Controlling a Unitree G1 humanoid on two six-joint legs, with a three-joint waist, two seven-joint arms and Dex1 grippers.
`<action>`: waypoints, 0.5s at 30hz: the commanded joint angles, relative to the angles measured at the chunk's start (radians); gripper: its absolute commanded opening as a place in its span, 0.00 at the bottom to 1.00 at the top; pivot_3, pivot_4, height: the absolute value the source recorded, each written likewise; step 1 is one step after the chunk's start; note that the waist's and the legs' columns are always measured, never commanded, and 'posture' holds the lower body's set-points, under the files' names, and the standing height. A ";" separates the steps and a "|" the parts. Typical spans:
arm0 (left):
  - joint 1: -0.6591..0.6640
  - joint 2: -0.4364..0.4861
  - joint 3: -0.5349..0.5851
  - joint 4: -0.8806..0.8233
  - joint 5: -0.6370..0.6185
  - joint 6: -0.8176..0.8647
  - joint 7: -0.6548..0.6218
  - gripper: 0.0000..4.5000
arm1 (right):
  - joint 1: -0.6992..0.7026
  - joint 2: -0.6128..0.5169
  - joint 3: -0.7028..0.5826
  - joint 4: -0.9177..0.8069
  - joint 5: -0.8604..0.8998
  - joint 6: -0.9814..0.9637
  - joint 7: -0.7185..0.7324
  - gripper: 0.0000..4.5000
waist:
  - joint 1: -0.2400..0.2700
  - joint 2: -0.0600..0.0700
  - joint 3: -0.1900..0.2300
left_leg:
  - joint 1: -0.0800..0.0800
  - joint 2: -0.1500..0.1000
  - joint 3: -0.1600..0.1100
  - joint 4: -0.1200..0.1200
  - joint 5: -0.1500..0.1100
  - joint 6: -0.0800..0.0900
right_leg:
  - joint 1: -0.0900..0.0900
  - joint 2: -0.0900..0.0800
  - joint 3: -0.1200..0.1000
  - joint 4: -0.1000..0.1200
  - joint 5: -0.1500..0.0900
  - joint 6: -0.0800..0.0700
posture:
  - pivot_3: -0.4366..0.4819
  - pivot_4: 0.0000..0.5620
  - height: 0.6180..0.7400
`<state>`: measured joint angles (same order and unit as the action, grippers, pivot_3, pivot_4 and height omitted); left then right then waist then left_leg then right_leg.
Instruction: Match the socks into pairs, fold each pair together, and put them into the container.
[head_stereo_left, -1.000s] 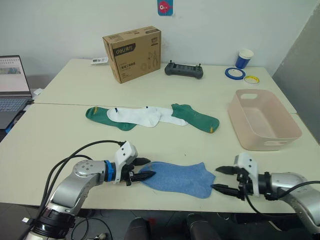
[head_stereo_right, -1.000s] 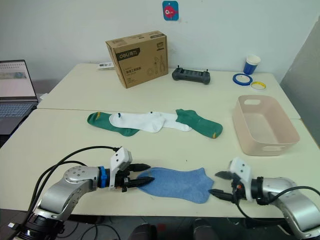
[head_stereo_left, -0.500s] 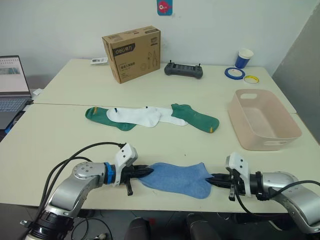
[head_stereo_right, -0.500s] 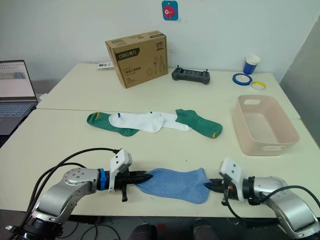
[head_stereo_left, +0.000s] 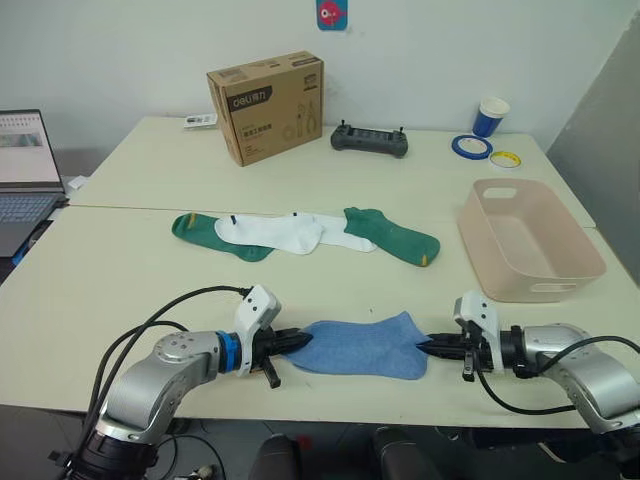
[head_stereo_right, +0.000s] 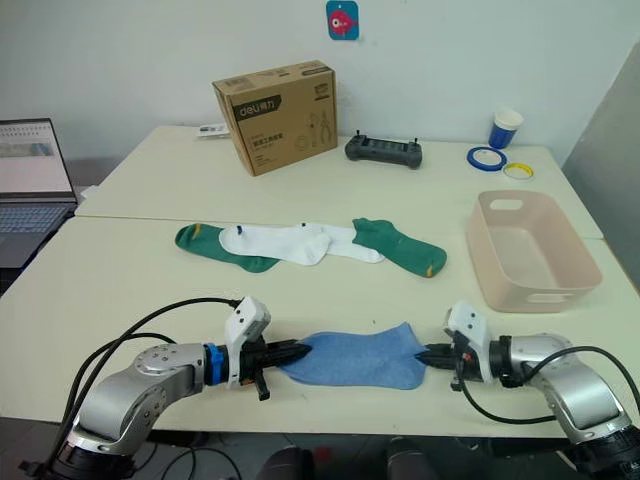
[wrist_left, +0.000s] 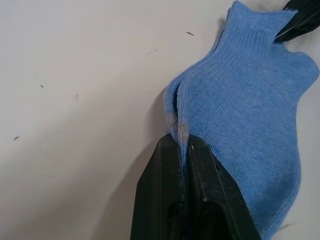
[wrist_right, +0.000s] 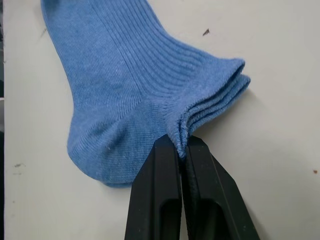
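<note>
Blue socks (head_stereo_left: 362, 345) lengthwise left-right, toe in left jaws, cuff right

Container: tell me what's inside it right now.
The container holds no socks where its pale floor shows. Its near wall hides the strip of floor behind it, so that part cannot be checked.

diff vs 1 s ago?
Both tools went from open to shut on the blue socks: the left tool on the toe end, the right tool moving in to pinch the cuff end. The pair has shifted a little away from the table's front edge. The green and white socks and the container stayed put.
</note>
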<state>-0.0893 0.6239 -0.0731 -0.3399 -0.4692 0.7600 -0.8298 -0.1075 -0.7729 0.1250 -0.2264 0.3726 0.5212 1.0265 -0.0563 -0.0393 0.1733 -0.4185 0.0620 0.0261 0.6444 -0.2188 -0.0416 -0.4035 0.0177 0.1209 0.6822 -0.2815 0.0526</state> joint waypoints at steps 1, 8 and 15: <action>0.015 0.003 0.006 -0.046 -0.016 0.013 0.015 0.00 | -0.027 0.006 0.000 0.014 -0.015 -0.027 0.006 0.00 | 0.000 0.000 0.000 | 0.000 0.000 0.000 0.000 0.000 0.000 | 0.000 0.000 0.000 0.000 0.000 0.000 | 0.48 0.27 1.00; 0.036 -0.006 0.035 -0.045 -0.012 -0.038 0.039 0.30 | -0.036 0.005 -0.042 0.062 0.006 -0.019 -0.002 0.42 | 0.000 0.000 0.000 | 0.000 0.000 0.000 0.001 0.000 0.000 | 0.001 0.000 0.000 0.000 0.000 0.000 | 0.48 0.27 1.00; 0.008 0.055 0.128 -0.037 -0.064 -0.158 -0.093 0.51 | -0.027 -0.010 -0.124 0.033 0.101 0.130 -0.010 0.71 | 0.000 0.000 0.000 | 0.000 0.000 0.000 0.001 0.000 0.000 | 0.000 0.000 0.000 0.000 0.000 0.000 | 0.48 0.27 1.00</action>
<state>-0.0586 0.6600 0.0339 -0.3532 -0.5136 0.6581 -0.8704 -0.1346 -0.7683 0.0297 -0.1654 0.4503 0.6273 1.0164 -0.0564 -0.0393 0.1733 -0.4182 0.0620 0.0264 0.6448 -0.2188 -0.0416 -0.4034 0.0176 0.1210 0.6821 -0.2815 0.0517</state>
